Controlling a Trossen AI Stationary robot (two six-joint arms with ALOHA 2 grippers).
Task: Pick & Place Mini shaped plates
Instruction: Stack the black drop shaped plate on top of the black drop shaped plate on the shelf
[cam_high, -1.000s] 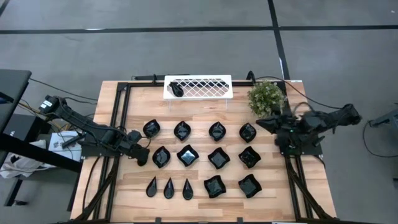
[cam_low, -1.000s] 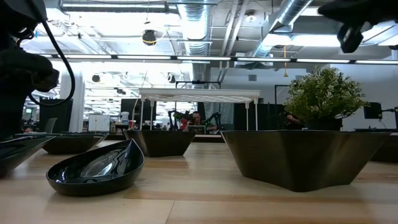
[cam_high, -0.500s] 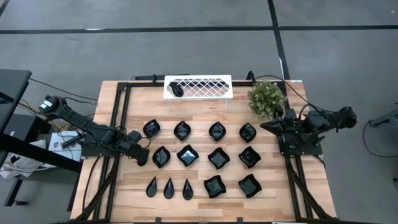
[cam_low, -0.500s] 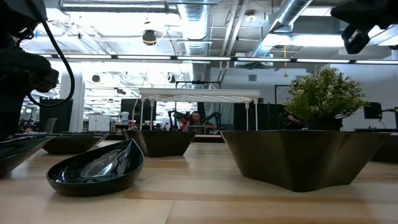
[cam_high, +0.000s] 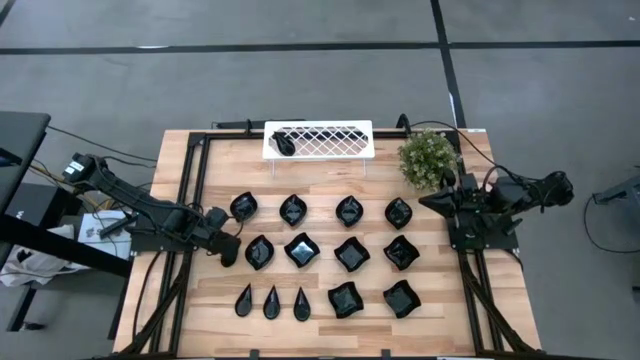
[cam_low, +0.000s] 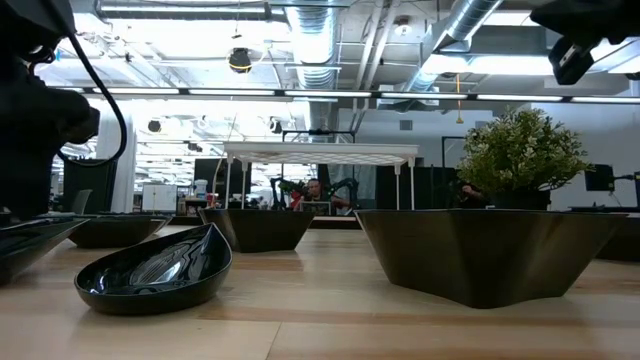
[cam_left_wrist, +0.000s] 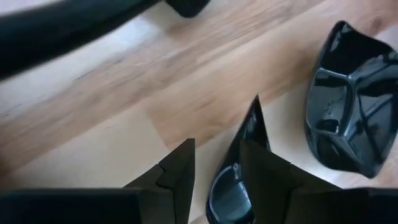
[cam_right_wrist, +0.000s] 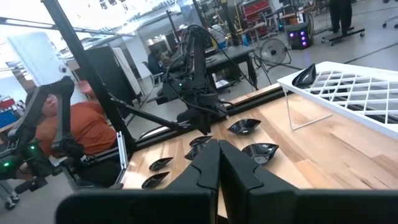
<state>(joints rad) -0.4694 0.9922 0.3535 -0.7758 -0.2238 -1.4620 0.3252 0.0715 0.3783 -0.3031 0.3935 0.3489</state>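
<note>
Workshop floor was grey around a wooden bench (cam_high: 440, 300) carrying the plates (cam_high: 300, 250) in rows, all black and glossy: leaf shapes at the back, squarish ones mid and front, three teardrops at the front left. One more teardrop plate (cam_high: 284, 144) sat on the white rack (cam_high: 330, 140) at the far edge, next to a small plant (cam_high: 428, 157).

Over the last second we saw the right end effector (cam_right_wrist: 218, 163) swing slightly back toward its own side of the bench; it hung above the right edge, clenched on nothing. No plate had moved. We read that as the right arm parking.

Left end effector (cam_left_wrist: 214, 165) was low at the left edge of the bench, part open, with a teardrop plate (cam_left_wrist: 239, 162) lying on the bench beyond its fingers. It had not yet gripped the plate. Left arm looked like the working one, pick not yet made.
</note>
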